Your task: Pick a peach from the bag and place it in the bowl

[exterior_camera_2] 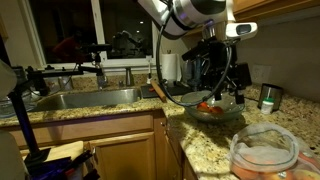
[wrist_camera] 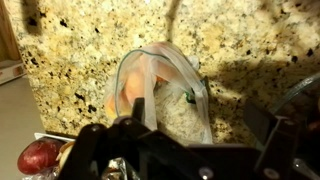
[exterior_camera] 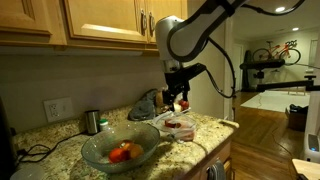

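A clear plastic bag [wrist_camera: 165,95] lies on the granite counter, with an orange peach [wrist_camera: 128,85] showing through its left side. In both exterior views the bag [exterior_camera: 178,125] [exterior_camera_2: 265,150] holds reddish fruit. The green glass bowl [exterior_camera: 100,158] [exterior_camera_2: 232,115] sits on the counter beside it with orange-red fruit inside. My gripper [wrist_camera: 198,130] hangs above the bag with its fingers spread wide and nothing between them. It also shows in both exterior views [exterior_camera: 180,98] [exterior_camera_2: 215,78].
A metal cup [exterior_camera: 92,121] [exterior_camera_2: 268,97] stands near the wall. A dark crumpled object [exterior_camera: 147,105] lies behind the bag. A sink [exterior_camera_2: 85,98] is set in the counter's far end. A red round item [wrist_camera: 40,158] lies at the wrist view's lower left.
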